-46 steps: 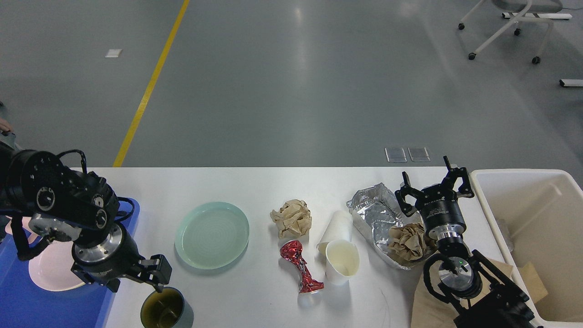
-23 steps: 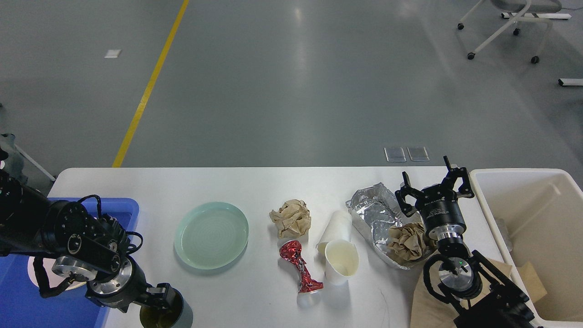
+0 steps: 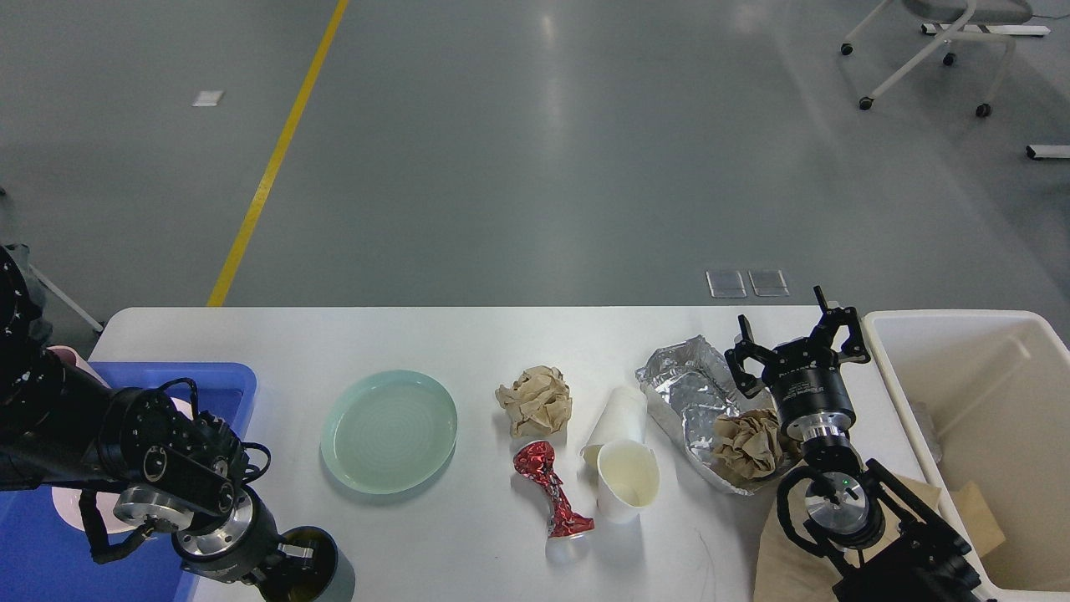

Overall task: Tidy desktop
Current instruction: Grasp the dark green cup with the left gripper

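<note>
The white desktop [image 3: 468, 343] holds a pale green plate [image 3: 389, 431], a crumpled brown paper ball [image 3: 537, 400], a crushed red can [image 3: 552, 489], an upright white paper cup [image 3: 627, 478] with another lying behind it [image 3: 617, 415], and a sheet of foil [image 3: 690, 389] with a second brown paper ball [image 3: 746, 443] on it. A dark olive cup [image 3: 318, 573] stands at the front left. My left gripper [image 3: 294, 558] is down at this cup's rim; its fingers are too dark to tell apart. My right gripper [image 3: 794, 334] is open and empty, just to the right of the foil.
A blue tray [image 3: 42, 552] with a pink plate [image 3: 71, 506] sits at the left edge under my left arm. A cream-white bin [image 3: 978, 334] stands at the right edge. A brown paper sheet [image 3: 782, 556] lies by my right arm.
My left arm has dropped and pulled back, bringing its gripper from above the dark cup down to its rim. The right arm and the other objects have not moved.
</note>
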{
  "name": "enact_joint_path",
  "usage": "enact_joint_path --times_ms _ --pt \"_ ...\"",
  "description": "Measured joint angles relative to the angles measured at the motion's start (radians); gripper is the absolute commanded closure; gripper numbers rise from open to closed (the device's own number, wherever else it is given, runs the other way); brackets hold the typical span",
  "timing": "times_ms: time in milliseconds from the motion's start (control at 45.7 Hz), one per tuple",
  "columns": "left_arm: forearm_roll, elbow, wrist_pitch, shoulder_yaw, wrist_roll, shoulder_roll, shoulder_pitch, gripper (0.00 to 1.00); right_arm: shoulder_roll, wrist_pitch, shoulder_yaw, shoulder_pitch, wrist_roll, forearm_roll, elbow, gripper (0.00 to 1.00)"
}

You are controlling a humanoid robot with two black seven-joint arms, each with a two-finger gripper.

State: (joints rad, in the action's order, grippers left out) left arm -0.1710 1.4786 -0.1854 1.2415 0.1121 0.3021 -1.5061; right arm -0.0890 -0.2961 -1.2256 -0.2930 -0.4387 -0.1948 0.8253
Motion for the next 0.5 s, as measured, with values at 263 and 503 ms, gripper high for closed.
enact_joint_path --times_ms 263,503 --pt "0.002 -0.003 -0.005 0.004 0.001 0.004 -0.001 1.0 0.0 0.0 0.0 0.0 0.0 0.0 0.0 0.0" --pt "0.002 0.009 -0.036 0.009 -0.001 0.026 -0.039 1.0 0.0 0.0 0.0 0.0 0.0 0.0 0.0 0.0"
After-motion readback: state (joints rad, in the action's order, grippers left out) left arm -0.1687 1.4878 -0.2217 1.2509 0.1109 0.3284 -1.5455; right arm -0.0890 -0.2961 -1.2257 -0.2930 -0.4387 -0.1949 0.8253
